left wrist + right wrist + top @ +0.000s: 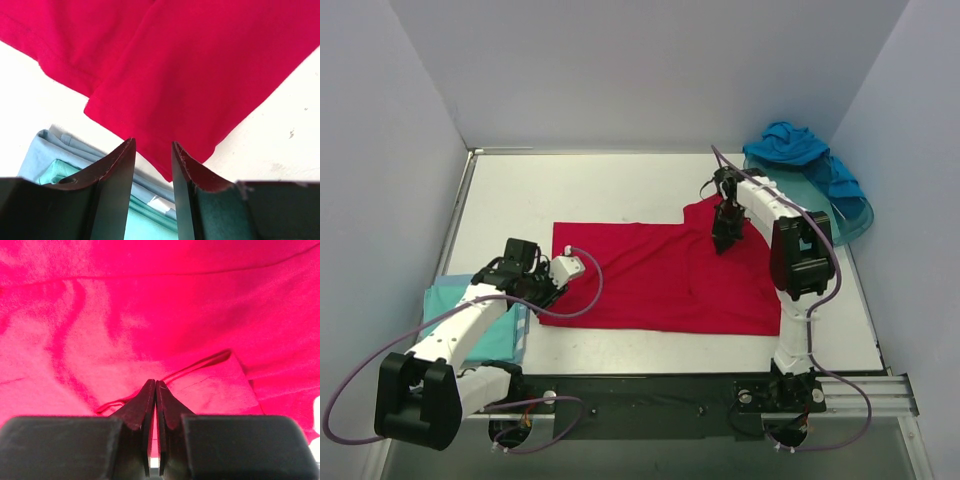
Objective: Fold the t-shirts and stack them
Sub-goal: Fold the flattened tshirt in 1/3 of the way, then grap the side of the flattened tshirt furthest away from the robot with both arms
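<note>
Right wrist view: right claw [153,385], tips together, directly over red t-shirt [150,315].

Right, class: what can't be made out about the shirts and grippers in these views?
1. Right wrist view: whether the shut right gripper pinches the red t-shirt; its fingers hide the contact.
2. Top view: pale aqua t-shirt, partly under the left arm.
3. Top view: blue t-shirt, bunched, folds unreadable.

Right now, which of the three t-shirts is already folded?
The pale aqua t-shirt at near left, a tidy rectangle. The red t-shirt lies spread open in the middle; the blue t-shirt is bunched in the teal tray.
</note>
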